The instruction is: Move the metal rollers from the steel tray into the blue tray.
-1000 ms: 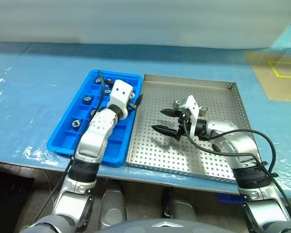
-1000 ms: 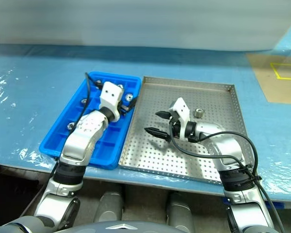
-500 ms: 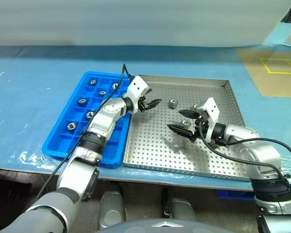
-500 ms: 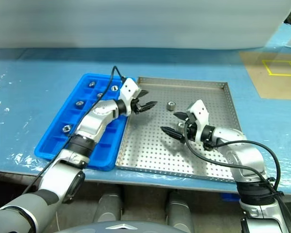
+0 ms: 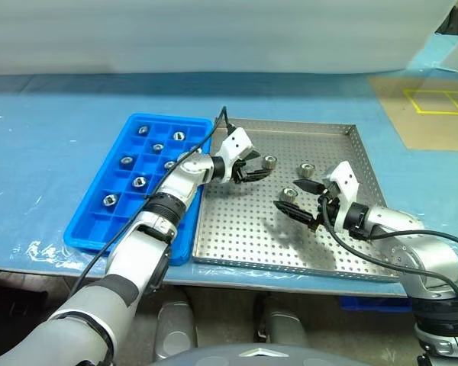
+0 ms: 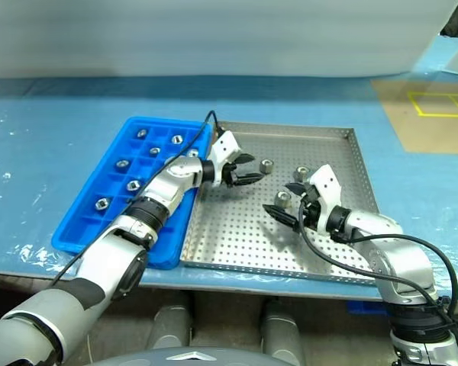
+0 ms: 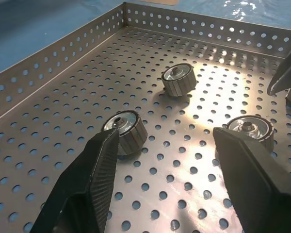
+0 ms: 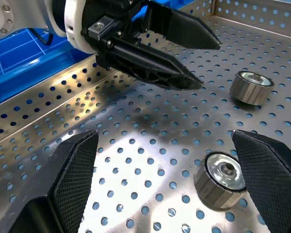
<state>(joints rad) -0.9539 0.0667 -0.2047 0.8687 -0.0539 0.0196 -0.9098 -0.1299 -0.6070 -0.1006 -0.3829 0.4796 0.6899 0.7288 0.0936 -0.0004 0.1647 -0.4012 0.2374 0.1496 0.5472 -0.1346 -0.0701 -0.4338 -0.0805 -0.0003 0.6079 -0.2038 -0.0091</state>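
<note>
Left eye view showed the blue tray (image 5: 99, 221) already holding several rollers, the left hand (image 5: 253, 165) spread empty beside one of four metal rollers (image 5: 270, 162) left in the steel tray (image 5: 237, 244), the right hand (image 5: 299, 201) wide, empty.

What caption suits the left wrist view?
Open left end effector hovering over three metal rollers on the steel tray.

Silver perforated steel tray (image 5: 343, 252), bright blue tray (image 5: 99, 229), shiny rollers (image 5: 270, 162).
</note>
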